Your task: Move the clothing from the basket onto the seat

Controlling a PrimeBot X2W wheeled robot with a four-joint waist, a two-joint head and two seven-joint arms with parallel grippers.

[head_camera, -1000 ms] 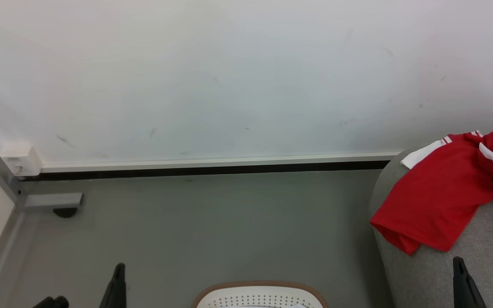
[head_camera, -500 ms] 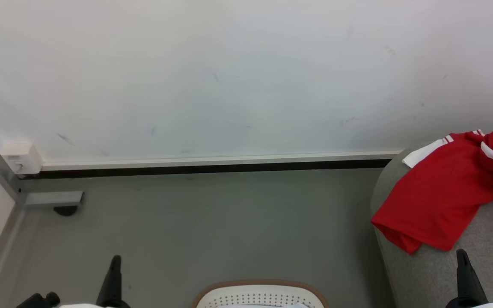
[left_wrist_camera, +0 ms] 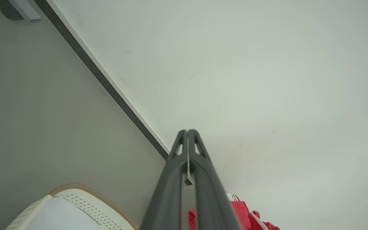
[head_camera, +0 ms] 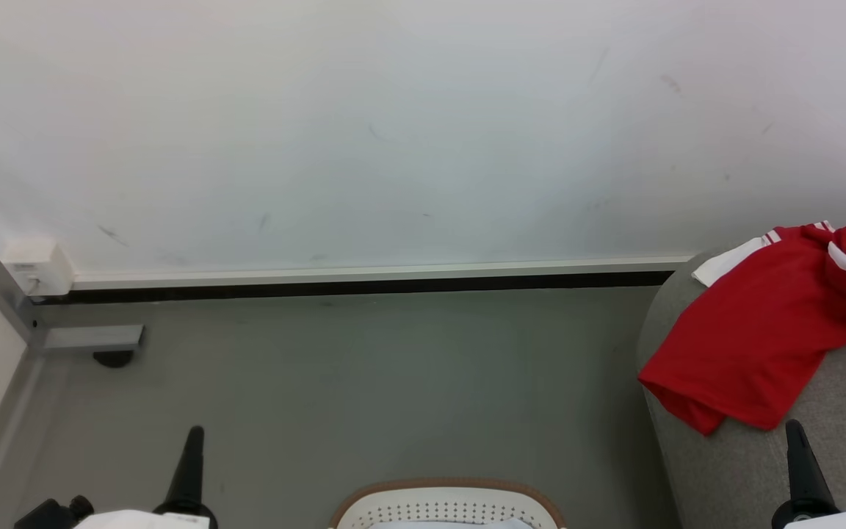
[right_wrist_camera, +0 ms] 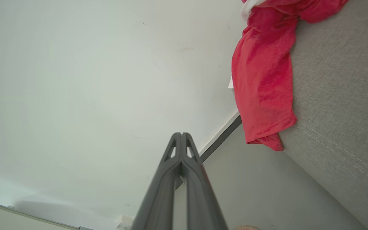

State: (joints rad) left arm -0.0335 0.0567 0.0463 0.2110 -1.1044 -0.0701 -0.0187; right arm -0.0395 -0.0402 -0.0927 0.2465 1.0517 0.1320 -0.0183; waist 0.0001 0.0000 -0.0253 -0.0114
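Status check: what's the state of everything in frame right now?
left hand: shut, holding nothing.
right hand: shut, holding nothing.
clothing: crumpled on the seat, one part hanging over its edge.
seat: bearing the clothing.
basket: upright on the floor, no red in the visible part.

Red on grey, white all round

Bright red clothing (head_camera: 761, 330) with white panels and white stripes; the sofa (head_camera: 841, 448) is light grey fabric. The basket (head_camera: 449, 485) gives us white plastic dotted with rows of small holes, a brown woven-look rim, pale white inside. The floor (head_camera: 364, 382) is a flat grey-green, the wall (head_camera: 393, 132) off-white with faint dark scuffs, and a white skirting strip (head_camera: 364, 273) runs over a black line. The left end effector (head_camera: 194, 432) and right end effector (head_camera: 794, 426) are both black.
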